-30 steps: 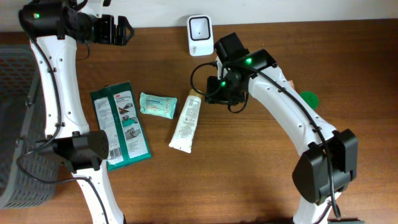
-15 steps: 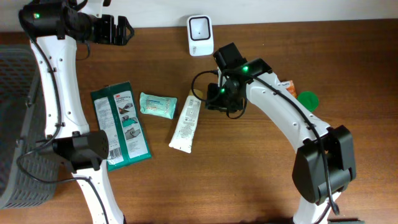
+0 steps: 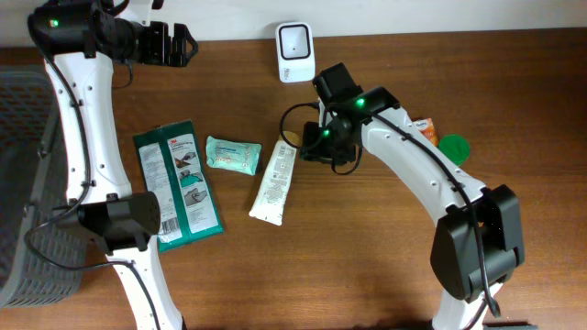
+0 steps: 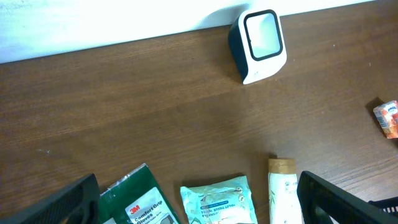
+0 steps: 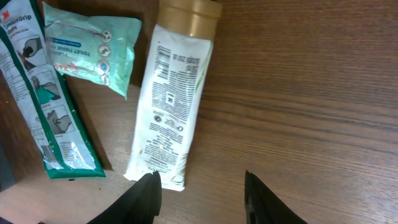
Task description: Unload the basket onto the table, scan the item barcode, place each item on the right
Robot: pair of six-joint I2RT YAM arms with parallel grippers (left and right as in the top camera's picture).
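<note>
Rightward of tube [image 5: 171, 106], open tabletop [image 5: 311, 93]

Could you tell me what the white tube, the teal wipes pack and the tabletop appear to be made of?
White tube: likely soft plastic, matte, with a flat crimped end.
Teal wipes pack: thin glossy plastic film, wrinkled, with sealed edges.
Tabletop: wood or wood-look laminate, satin, showing grain.

Scanner [image 4: 261, 42] beyond tube [image 4: 283, 190], wipes [image 4: 217, 200]

wipes pack [image 3: 233, 154] between glove pack [image 3: 177, 186] and tube [image 3: 275, 181] | scanner [image 3: 294, 52] behind tube
</note>
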